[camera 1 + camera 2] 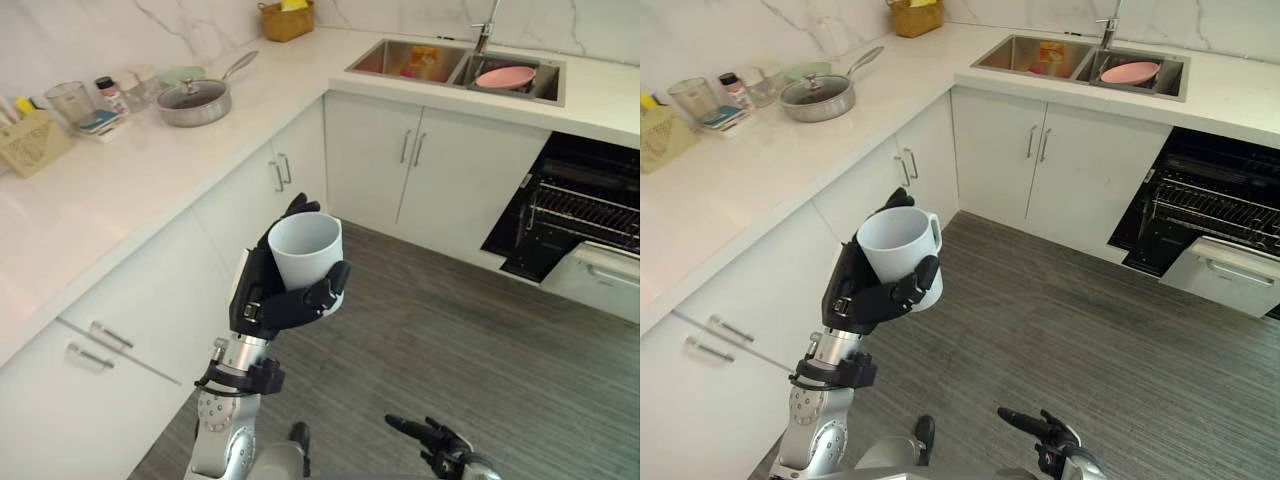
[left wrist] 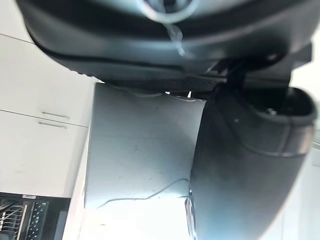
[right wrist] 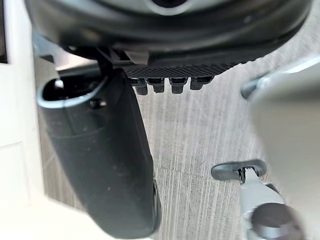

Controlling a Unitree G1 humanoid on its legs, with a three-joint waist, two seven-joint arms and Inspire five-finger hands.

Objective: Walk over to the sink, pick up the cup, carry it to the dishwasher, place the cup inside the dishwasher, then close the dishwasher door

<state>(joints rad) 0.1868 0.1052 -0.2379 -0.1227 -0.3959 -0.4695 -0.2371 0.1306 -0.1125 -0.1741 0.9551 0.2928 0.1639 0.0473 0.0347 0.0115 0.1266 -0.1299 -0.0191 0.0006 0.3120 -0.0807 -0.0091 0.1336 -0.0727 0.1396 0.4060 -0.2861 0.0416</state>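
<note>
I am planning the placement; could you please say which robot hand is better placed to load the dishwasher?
Left, probably: the left robot hand is curled round the cup, upright, while the right robot hand hangs low and empty. The dishwasher stands open ahead to the right.

The cup [image 1: 305, 250] at mid-frame looks like smooth white ceramic, faintly satin. The left hand [image 1: 285, 305] round it is dark matt plastic. The countertop [image 1: 130, 190] along the left is plain polished white stone. At the upper right, the sink [image 1: 385, 60] is brushed stainless steel and its faucet [image 1: 486, 30] bright chrome. The pan [image 1: 195, 103] at the upper left is dull metal. The basket [image 1: 285, 22] at the top is woven wicker. The cabinet doors [image 1: 365, 155] are smooth white with slim metal handles. The floor [image 1: 450, 350] is grey, wood-grained and matt. At the right edge, the dishwasher rack [image 1: 585, 212] is thin metal wire.
</note>
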